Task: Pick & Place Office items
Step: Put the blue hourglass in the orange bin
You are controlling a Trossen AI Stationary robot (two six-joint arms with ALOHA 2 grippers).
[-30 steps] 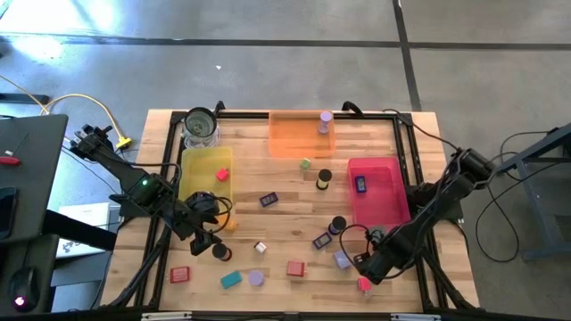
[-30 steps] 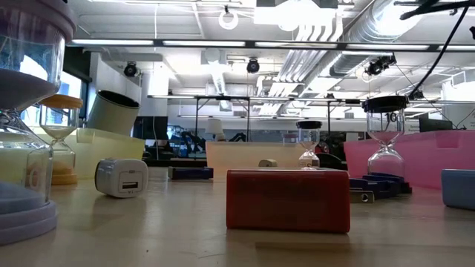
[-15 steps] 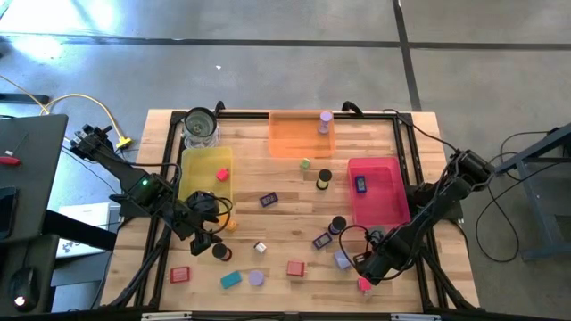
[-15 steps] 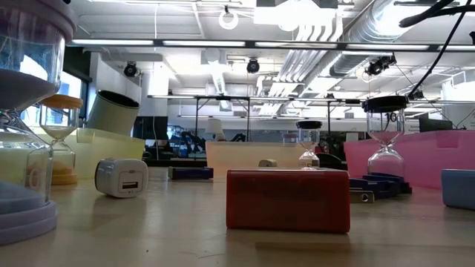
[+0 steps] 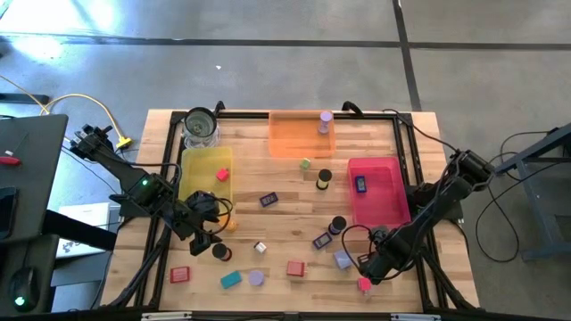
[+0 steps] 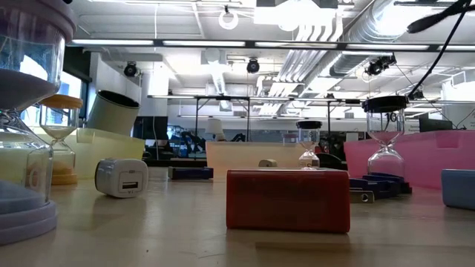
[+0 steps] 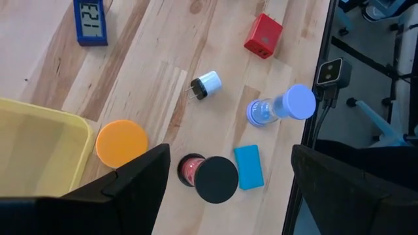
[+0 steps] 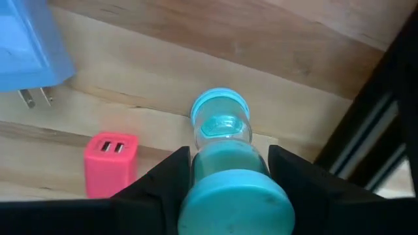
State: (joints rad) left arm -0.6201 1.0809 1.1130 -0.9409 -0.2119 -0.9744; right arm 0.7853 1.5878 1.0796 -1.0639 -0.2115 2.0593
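Fingers of my right gripper [image 8: 225, 171] clamp the teal sand timer [image 8: 225, 166] beside the pink charger [image 8: 110, 163], left fingers [image 7: 137, 179] spread; I'd lift straight up, avoiding the charger.

Wooden table [image 5: 294, 227] with scattered office items [image 5: 295, 267]

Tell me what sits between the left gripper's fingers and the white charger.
In the left wrist view, the black-capped hourglass stands between the open left gripper and the white charger; beyond it the wood is bare up to the charger.
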